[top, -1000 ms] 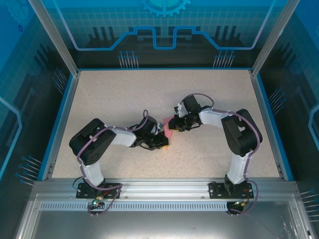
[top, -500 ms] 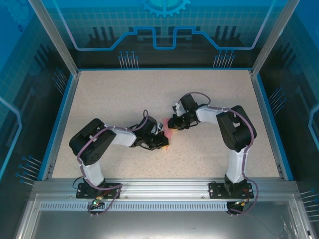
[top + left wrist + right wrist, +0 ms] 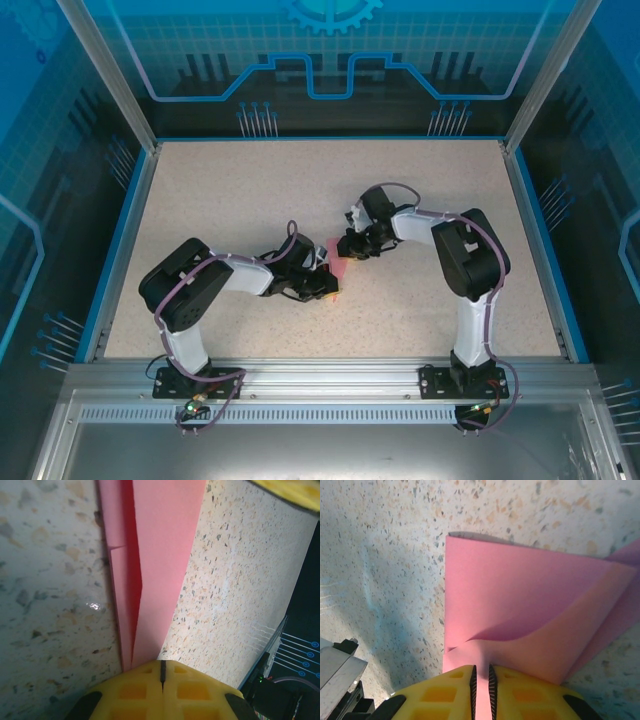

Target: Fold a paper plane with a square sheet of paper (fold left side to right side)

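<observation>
Since a second ago the right arm [image 3: 470, 255] has swung its elbow in toward the centre, while the left arm [image 3: 190, 285] has stayed put. The right gripper [image 3: 481, 680] is part open around a raised flap of the paper [image 3: 520, 605], which is thin, matte pink, creased into angled layers and lying mid-table. The left gripper [image 3: 162, 675], closed, sits at its narrow tip. Speckled table [image 3: 250, 190] stretches wide from the paper to the blue rim [image 3: 130, 230].

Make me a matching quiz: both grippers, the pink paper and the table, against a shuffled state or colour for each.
1. left gripper
2. right gripper
3. thin pink-red folded paper
4. flat table top

A. speckled beige
B. jaws part open around a raised paper flap
C. creased, lying between both arms
D. jaws shut at the paper's narrow end

Pairs: 1-D, 2-B, 3-C, 4-A
</observation>
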